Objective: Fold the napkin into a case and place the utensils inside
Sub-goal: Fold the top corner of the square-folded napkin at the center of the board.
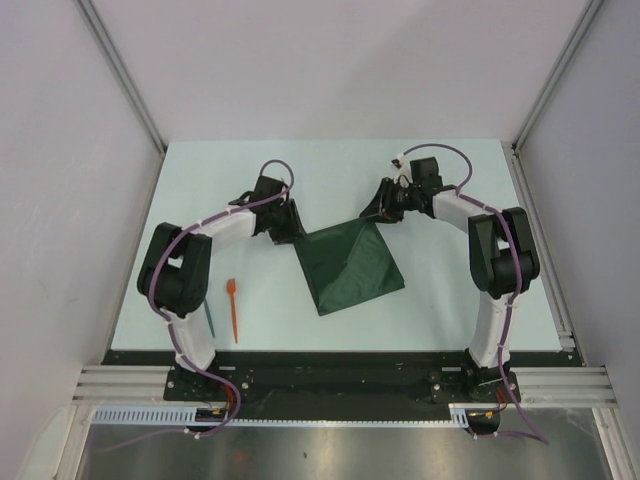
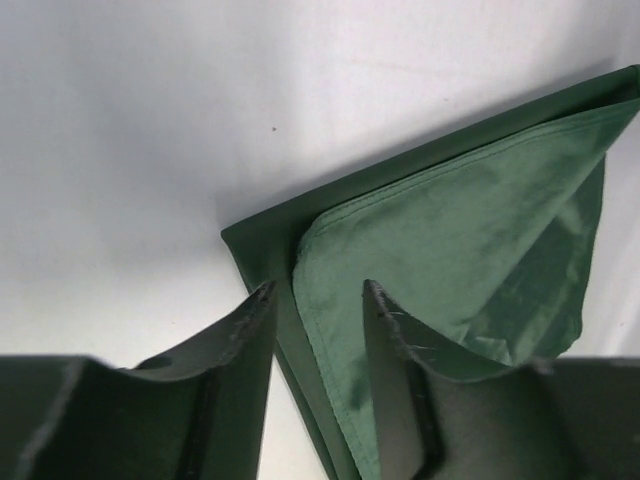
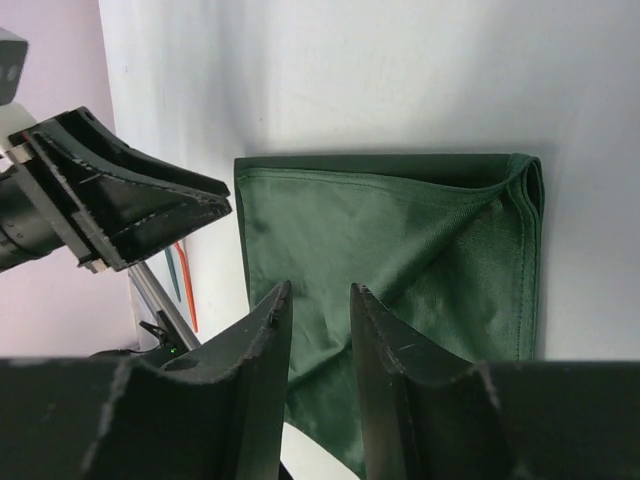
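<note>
Napkin [image 1: 350, 268]: dark green, partly folded, mid-table between both arms.
Left gripper [image 2: 318, 290]: jaws apart, straddling its doubled corner edge.
Right gripper [image 3: 319, 290]: jaws apart above the cloth's far edge.
Orange utensil [image 1: 232, 308], teal utensil [image 1: 211, 320]: beside the left arm, well apart from the cloth.
Risk: a pinch catching one layer only would likely let the fold slide open.

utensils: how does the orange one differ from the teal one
The orange utensil is orange-red; the teal utensil is blue-green. The orange one shows in full; the teal one is partly hidden by the left arm. The orange one lies nearer the napkin. Both are slender and lie side by side.
</note>
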Action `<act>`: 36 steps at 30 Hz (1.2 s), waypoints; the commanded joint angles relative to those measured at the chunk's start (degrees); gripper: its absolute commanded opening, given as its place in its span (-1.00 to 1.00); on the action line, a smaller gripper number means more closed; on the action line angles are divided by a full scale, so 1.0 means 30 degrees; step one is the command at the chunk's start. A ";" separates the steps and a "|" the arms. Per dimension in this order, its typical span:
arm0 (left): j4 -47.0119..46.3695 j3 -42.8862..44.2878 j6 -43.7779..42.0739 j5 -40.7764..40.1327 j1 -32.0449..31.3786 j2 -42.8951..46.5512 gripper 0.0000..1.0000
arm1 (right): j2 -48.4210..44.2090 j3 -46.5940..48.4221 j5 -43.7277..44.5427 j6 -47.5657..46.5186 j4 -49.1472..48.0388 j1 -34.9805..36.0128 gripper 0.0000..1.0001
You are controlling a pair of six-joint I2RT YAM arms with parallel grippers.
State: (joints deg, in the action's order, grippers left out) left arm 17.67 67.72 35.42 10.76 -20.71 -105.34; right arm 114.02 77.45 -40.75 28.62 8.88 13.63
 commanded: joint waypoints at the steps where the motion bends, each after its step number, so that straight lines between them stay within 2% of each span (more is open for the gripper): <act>1: -0.0060 0.0803 -0.0585 -0.0365 -0.0040 -0.0802 -0.17 | 0.0285 0.0199 -0.0742 -0.0283 -0.0999 -0.0119 -0.33; 20: 0.0291 0.2591 -0.0439 -0.0424 -0.0011 -0.2094 -0.44 | 0.1427 0.0345 -0.0655 0.0127 -0.1643 -0.0090 -0.47; 23: 0.0583 0.2679 -0.0556 -0.0599 0.0018 -0.2123 -0.55 | 0.1632 0.0433 -0.0596 0.0215 -0.1790 -0.0148 -0.48; 27: 0.0614 0.2563 -0.0586 -0.0745 0.0165 -0.2007 -0.87 | 0.2100 0.0580 -0.0537 0.0332 -0.2023 -0.0207 -0.49; 36: 0.0643 0.1947 -0.0615 -0.1303 0.0428 -0.1362 -1.00 | 0.3186 0.1400 -0.0771 0.0508 -0.2522 -0.0295 -0.53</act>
State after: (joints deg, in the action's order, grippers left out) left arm 19.53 73.34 34.41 8.49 -20.27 -111.77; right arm 122.48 78.87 -42.50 29.54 3.75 13.06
